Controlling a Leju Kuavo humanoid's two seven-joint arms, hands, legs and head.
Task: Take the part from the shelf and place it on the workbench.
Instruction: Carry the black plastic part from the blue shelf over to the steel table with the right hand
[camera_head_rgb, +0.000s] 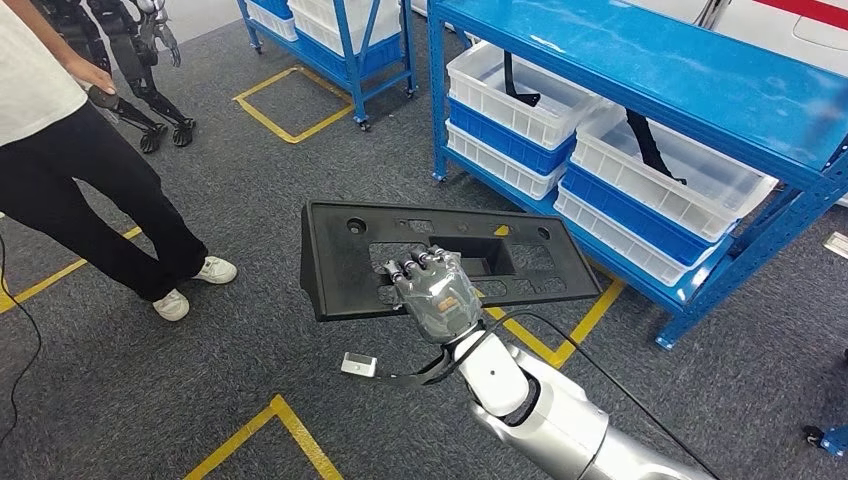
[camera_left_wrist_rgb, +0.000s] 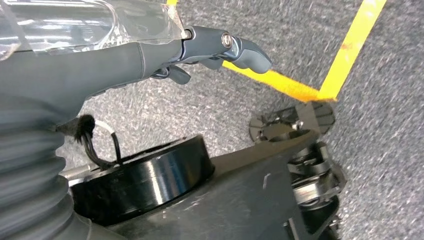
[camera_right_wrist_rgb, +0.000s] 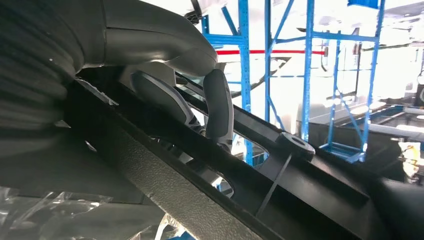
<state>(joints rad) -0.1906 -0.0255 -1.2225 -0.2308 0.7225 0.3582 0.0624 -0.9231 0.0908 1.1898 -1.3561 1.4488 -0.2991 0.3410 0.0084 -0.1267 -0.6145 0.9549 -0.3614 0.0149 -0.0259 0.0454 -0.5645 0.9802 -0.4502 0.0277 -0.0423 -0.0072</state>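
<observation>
Right hand: I see its fingers curled through a cutout of the black part, clamped on it; the part is held flat in the air over the grey floor, near the blue shelf.

Left hand: fingers open, nearly straight, holding nothing, above a yellow floor line.

Shelf holds white bins. A person stands to the left.
</observation>
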